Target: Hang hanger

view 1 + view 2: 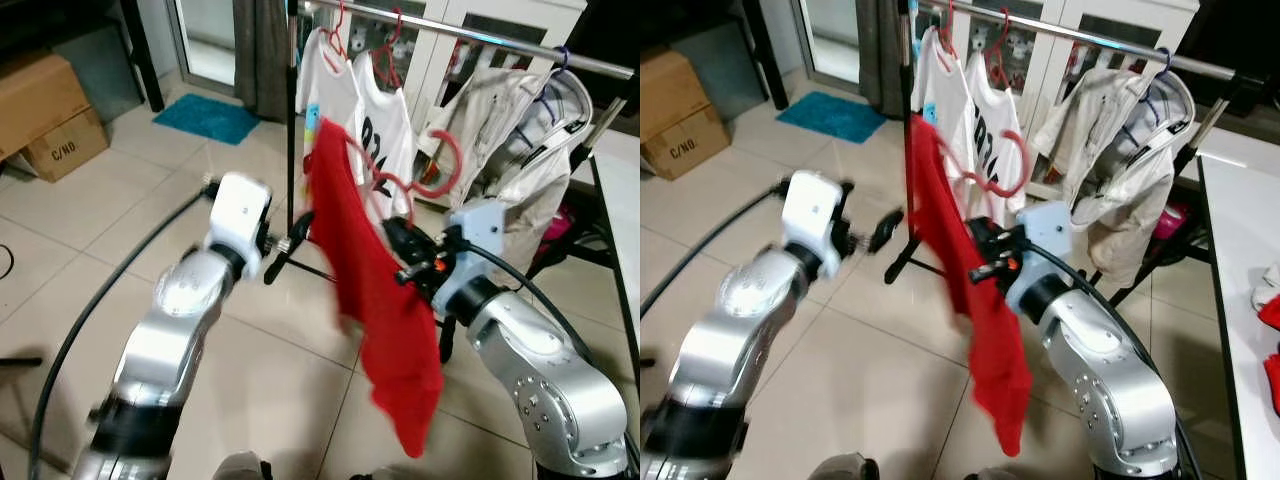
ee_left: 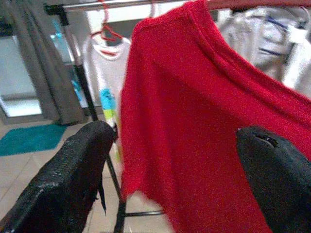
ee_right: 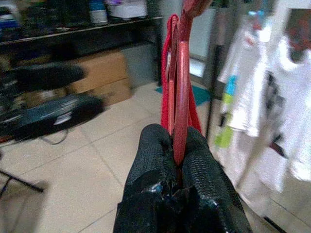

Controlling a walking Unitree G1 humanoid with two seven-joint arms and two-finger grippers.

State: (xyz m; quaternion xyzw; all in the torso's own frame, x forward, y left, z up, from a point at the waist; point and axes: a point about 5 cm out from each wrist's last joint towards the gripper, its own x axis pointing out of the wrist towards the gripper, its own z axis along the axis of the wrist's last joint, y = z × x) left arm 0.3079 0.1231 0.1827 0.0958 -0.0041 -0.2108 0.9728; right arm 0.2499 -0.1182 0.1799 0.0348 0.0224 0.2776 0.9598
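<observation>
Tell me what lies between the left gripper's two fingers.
The left wrist view shows the left gripper open, with only the red shirt hanging beyond the gap, apparently untouched. The right gripper pinches the red hanger.

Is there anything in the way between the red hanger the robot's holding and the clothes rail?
Nothing visible blocks it. The right gripper holds the red hanger with its red shirt below the rail, which is bare between the white shirts and the beige jacket.

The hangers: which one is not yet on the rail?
The red hanger carrying the red shirt, pinched in the right gripper. The other hangers already hook over the rail.
</observation>
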